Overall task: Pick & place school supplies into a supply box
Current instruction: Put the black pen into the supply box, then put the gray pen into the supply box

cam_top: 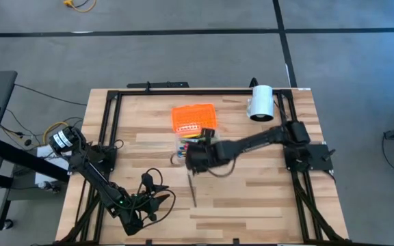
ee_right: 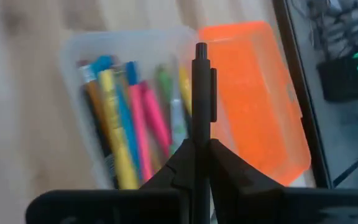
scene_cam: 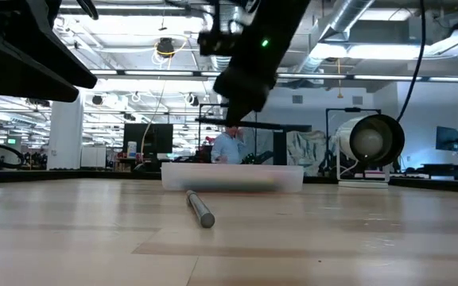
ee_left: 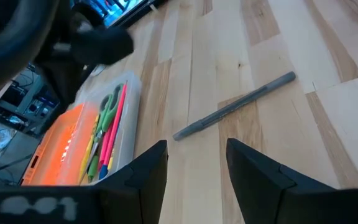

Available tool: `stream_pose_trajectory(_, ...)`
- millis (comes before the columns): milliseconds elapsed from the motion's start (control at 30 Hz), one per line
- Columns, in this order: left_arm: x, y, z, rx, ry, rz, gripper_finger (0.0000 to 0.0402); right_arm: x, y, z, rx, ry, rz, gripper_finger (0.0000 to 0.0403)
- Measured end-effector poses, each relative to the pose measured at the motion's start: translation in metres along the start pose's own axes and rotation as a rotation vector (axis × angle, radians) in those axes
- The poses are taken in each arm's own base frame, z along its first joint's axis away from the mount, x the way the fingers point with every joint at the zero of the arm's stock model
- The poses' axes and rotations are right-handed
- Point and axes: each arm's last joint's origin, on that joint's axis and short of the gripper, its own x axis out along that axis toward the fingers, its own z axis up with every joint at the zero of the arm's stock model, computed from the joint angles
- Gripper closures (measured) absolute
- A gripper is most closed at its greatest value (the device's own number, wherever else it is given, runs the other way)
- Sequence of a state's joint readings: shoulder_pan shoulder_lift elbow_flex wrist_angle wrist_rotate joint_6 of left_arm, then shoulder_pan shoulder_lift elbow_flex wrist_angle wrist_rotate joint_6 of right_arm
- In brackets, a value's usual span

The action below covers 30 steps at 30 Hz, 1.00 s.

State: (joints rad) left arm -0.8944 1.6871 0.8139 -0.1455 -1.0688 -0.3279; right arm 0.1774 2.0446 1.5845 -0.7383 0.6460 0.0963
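The supply box (cam_top: 185,145) is a clear tray with its orange lid (cam_top: 193,117) lying beside it on the far side. Several coloured pens and green-handled scissors (ee_left: 109,107) lie inside it. My right gripper (ee_right: 201,148) hangs above the box (ee_right: 123,99), shut on a black pen (ee_right: 201,87); in the high view it (cam_top: 193,154) is near the table's middle. A grey pen (cam_top: 192,188) lies flat on the table nearer the front. My left gripper (ee_left: 196,163) waits open at the front left (cam_top: 149,199), its fingers pointing toward the grey pen (ee_left: 235,106). My right gripper pinches the black pen between its two fingers at the pen's lower part (ee_right: 201,134). The fingers slant down from the table's right. The pen sticks out past the fingertips, its clip end (ee_right: 202,59) free, lifted clear above the box.
A white cylinder (cam_top: 260,102) lies at the table's far right. A black frame (cam_top: 108,130) runs along the table's edges. Bare wood lies around the grey pen (scene_cam: 199,209) and toward the front. A person (scene_cam: 227,147) shows far behind the table.
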Motion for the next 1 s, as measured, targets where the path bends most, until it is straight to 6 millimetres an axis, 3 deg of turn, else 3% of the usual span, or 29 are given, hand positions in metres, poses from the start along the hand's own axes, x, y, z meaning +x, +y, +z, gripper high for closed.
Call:
stream_pose_trajectory(333, 0.0, 0.0, 0.0, 0.002, 0.001, 0.0, 0.0244, 0.03, -0.035, 0.002, 0.197, 0.054, 0.101, 0.0349)
stream_pose_trajectory(600, 0.0, 0.0, 0.0, 0.003, 0.002, 0.0, 0.0244, 0.033, -0.04, 0.001, 0.21, 0.059, 0.096, 0.0291)
stream_pose_trajectory(767, 0.0, 0.0, -0.001, 0.006, 0.003, 0.0, 0.0244, 0.021, -0.022, 0.006, 0.292, 0.023, 0.192, 0.0263)
stream_pose_trajectory(900, 0.0, 0.0, -0.001, 0.007, 0.004, 0.001, 0.0244, 0.001, 0.006, 0.007, 0.377, 0.022, 0.348, 0.0254)
stream_pose_trajectory(1000, 0.0, 0.0, -0.001, 0.0, 0.004, 0.0, 0.0244, -0.011, 0.033, 0.004, 0.397, 0.019, 0.361, 0.0256)
